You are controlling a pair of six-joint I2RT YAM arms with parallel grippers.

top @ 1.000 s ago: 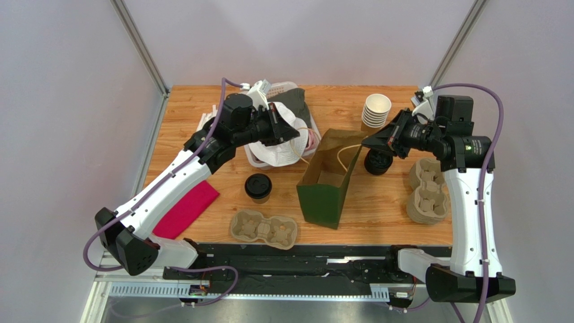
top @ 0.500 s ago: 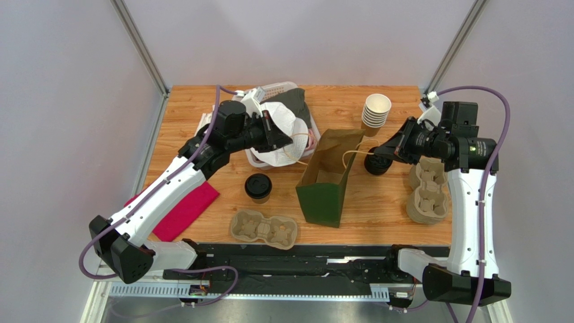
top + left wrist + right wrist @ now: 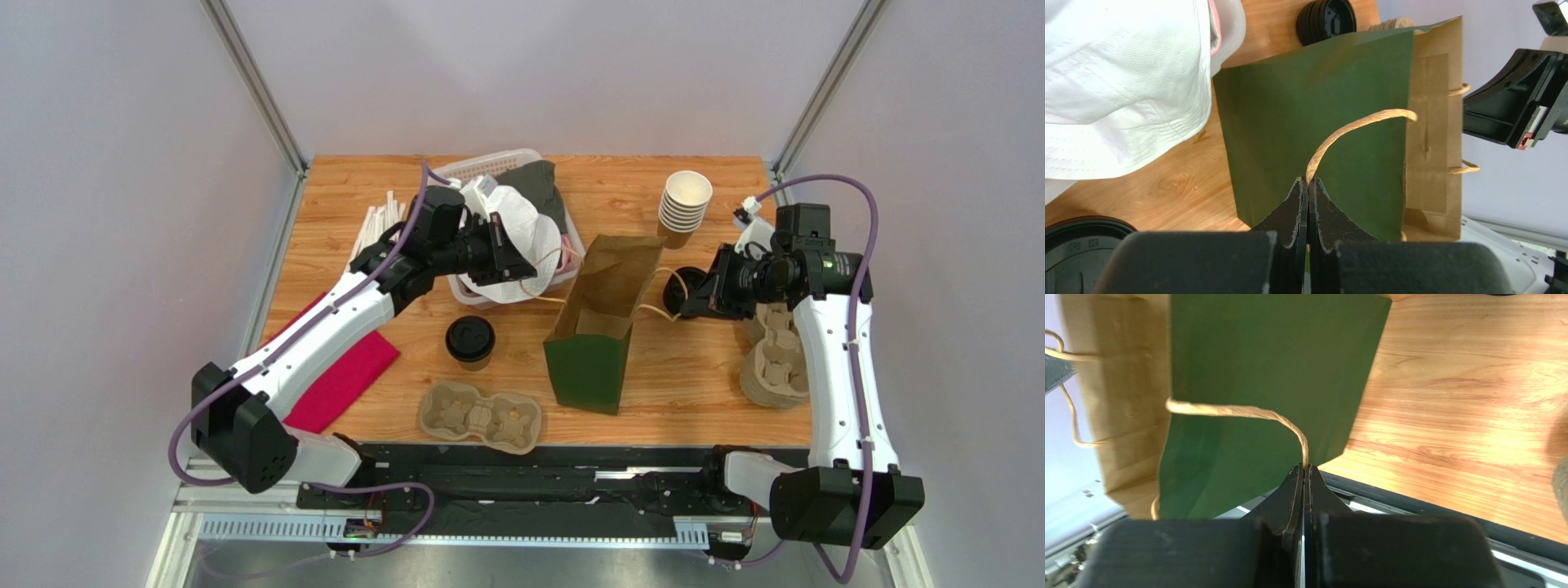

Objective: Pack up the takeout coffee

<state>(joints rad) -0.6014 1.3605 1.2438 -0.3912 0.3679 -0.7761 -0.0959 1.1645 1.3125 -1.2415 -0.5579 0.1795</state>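
At table centre, the paper bag [image 3: 597, 349] stands upright with its mouth up, green outside and kraft inside. The left gripper [image 3: 1308, 187] is pinched together on one twine handle [image 3: 1352, 125]. The right gripper [image 3: 1303, 471] is pinched together on the opposite handle [image 3: 1241, 411]. Each cord runs straight into closed jaws.

Judgement: the arms draw the handles to opposite sides, so the mouth is spread and the bag is steadied for loading.

Contents: from above we see only bare kraft wall inside and no cup. The bag's floor is partly hidden.

The takeout coffee [image 3: 470, 341], lid on, sits on the table left of the bag and apart from it. It is just behind the pulp carrier [image 3: 481, 417], whose wells hold nothing, and neither gripper touches it.

The white basket [image 3: 497, 159] by the left gripper holds white cloth. Lidless cups [image 3: 685, 200] are stacked at the far side, and black lids [image 3: 1326, 18] lie beyond the bag.

Note: both grippers are occupied, so we judge that one must release its handle before the cup can be lifted.
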